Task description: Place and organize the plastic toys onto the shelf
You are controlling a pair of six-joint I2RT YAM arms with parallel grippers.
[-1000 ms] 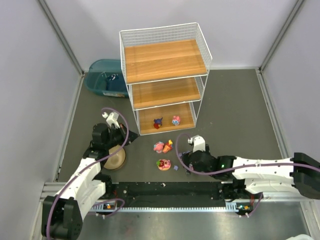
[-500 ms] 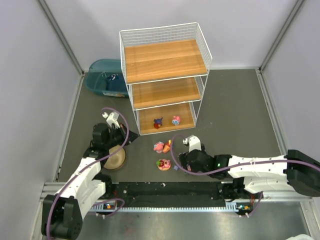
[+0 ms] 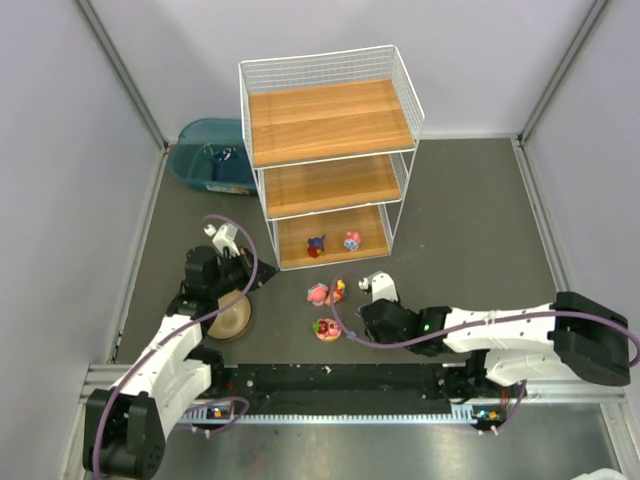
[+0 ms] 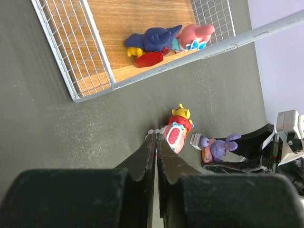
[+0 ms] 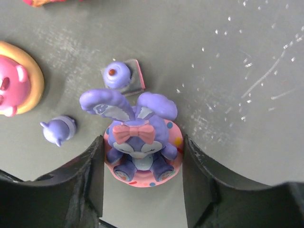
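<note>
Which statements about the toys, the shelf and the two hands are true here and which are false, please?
1. Two toys lie on the shelf's bottom board. True.
2. The shelf's top board holds a toy. False: it is bare.
3. The right hand has one finger on each side of the purple bunny. True.
4. The left hand is wide open. False: its fingers are pressed together, holding nothing.

Left arm (image 3: 175,340): bent low, left-front of shelf (image 3: 330,120). Left gripper (image 4: 156,137): fingers pressed together, nothing between, aimed toward shelf's bottom tier. Right arm (image 3: 490,330): stretched leftward, low, before shelf. Right gripper (image 5: 142,147): part spread, fingers flanking purple bunny (image 5: 140,137); contact unclear.
</note>
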